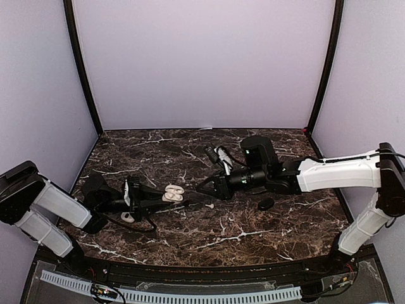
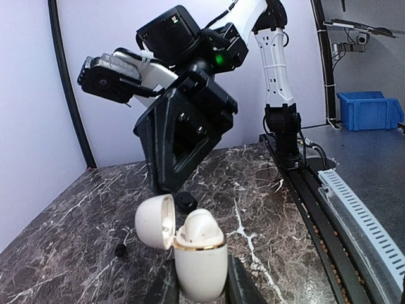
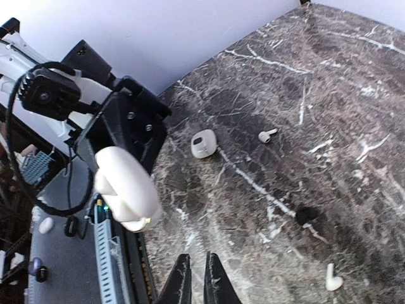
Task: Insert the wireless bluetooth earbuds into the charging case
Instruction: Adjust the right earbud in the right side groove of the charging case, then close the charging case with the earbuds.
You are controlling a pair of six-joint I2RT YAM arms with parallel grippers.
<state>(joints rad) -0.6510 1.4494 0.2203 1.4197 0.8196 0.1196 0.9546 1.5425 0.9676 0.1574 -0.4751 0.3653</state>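
My left gripper (image 2: 201, 292) is shut on a white charging case (image 2: 200, 263), held upright with its lid (image 2: 154, 221) swung open to the left. A rounded white piece (image 2: 200, 228) fills the case's mouth; whether it is an earbud I cannot tell. My right gripper (image 3: 197, 278) hovers just right of the case (image 1: 172, 192), its jaws almost together with nothing between them. White earbuds (image 3: 267, 135) (image 3: 332, 279) and a black earbud (image 3: 304, 215) lie loose on the marble. One white earbud (image 1: 207, 206) lies below the right gripper (image 1: 204, 185).
A second small white case (image 3: 204, 144) rests on the marble table (image 1: 253, 240) beside the left arm. A black case (image 1: 266, 204) lies under the right forearm. Small black and white items (image 1: 218, 152) sit beyond the near edge. A cable track (image 1: 190, 295) runs along the near edge.
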